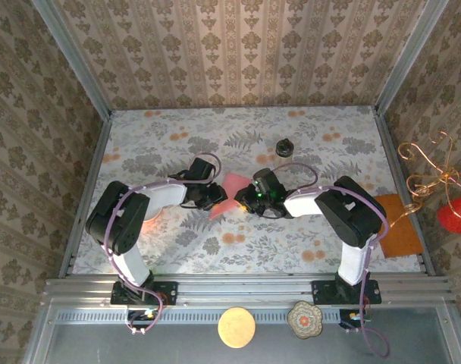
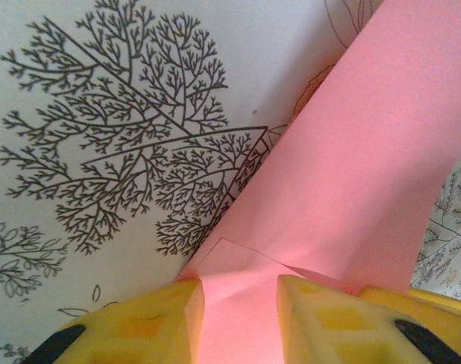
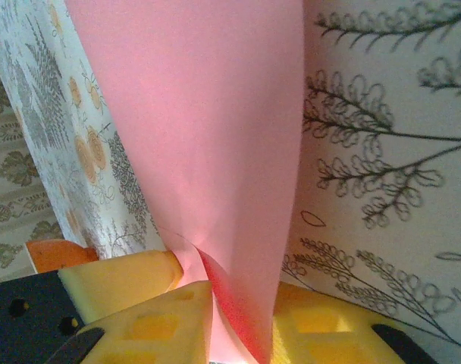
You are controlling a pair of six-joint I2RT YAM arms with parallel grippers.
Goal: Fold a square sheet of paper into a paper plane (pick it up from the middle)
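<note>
1. The square sheet of paper [image 1: 232, 186] is found at the middle of the table [image 1: 170, 140], between the two arms. It is raised and bent rather than lying flat.
2. The small dark-lidded jar [image 1: 283, 145] is seen farther back and to the right of the sheet, well apart from it. The larger orange sheet [image 1: 401, 227] is left at the right edge of the table.
3. The fingers of the left gripper [image 2: 240, 302] are set narrowly apart, with the pink paper lying across the gap and a small turned-over flap just beyond them. Whether the paper is gripped or only pressed cannot be told.
4. The fingers of the right gripper [image 3: 242, 299] are drawn close together, and the sheet lies in the slot between them, not yet pinched there. From that slot the paper rises away in a twisted curve.
5. The step in hand is judged to be an early fold: one part of the sheet is being carried over the other, and no dart shape has been formed yet.
6. For the next move, the free edge would need to be brought level with the opposite edge, corners matched, before any crease is pressed.
7. A light, steady hold is called for, since thin paper is likely to wrinkle or tear if pulled.
</note>
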